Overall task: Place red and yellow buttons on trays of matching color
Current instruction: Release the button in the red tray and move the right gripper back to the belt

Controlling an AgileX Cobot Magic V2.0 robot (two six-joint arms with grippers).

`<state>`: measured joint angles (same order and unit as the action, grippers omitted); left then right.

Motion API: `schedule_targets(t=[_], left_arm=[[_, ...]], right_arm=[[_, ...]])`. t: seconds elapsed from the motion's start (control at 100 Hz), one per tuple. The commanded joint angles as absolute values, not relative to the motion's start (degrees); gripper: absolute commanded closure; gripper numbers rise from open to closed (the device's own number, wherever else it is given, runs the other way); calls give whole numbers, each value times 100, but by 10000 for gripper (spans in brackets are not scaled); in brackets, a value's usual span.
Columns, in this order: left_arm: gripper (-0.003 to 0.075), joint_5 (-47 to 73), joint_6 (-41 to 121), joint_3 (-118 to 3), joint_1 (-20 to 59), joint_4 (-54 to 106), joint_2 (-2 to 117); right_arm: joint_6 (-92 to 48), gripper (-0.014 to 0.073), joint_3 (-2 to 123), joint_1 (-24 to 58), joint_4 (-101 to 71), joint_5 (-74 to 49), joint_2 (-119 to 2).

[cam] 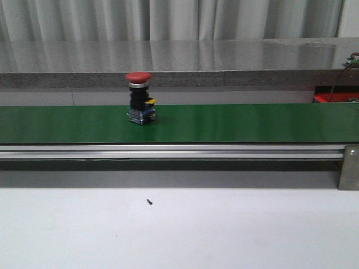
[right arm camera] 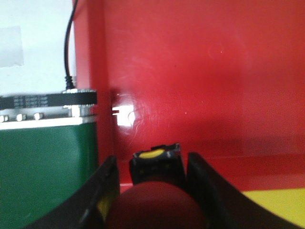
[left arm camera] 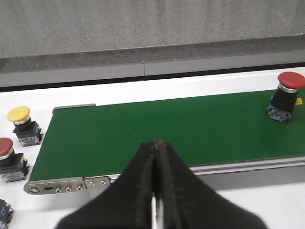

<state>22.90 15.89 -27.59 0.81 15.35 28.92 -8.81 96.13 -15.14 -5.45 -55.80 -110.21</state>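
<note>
The right gripper (right arm camera: 152, 191) hangs over the red tray (right arm camera: 214, 71), fingers closed on a red button (right arm camera: 157, 207), for matching colour; the left gripper (left arm camera: 155, 191) is closed and empty; another red button (cam: 140, 98) stands on the belt (cam: 252, 123).

White table (cam: 179, 235) carries a long green conveyor belt (cam: 235, 123) in an aluminium rail frame (cam: 168, 151), running left to right across the front view, with a tiny dark speck (cam: 149, 202) on the bare tabletop in front of it. Off the belt's end in the left wrist view, a yellow-capped button (left arm camera: 21, 125) and a red-capped button (left arm camera: 9, 158) stand upright on the table near each other, with part of another unit (left arm camera: 5, 212) at the frame edge. A red tray (right arm camera: 205, 86) sits just beside the belt's other end, yellow tray (right arm camera: 281, 205) touching it.
</note>
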Motion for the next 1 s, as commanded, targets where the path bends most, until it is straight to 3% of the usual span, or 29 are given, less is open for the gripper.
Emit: schedule_targets(t=[0.0,0.4,0.47,0.69,0.99], left_arm=[[739,1841,1596,-2926,128,1637,2912],[740,1841,1596,-2926,128,1637,2912],[740,1841,1596,-2926,128,1637,2912],[739,1841,1596,-2926,128,1637,2912],[740,1841,1586,-2926,128,1648,2912]], right_arm=[[-988,403,9812,-1541,-608,-5101,-10968],[-995,394,9878,-1535,-676,-4833,-11726],[-996,361,9878,-1535,-690,-4840,-11761],[-1001,133,9878,-1535,-723,-4858,-11769],[-1001,115,10541,-1541,-656,-5491,-11662]])
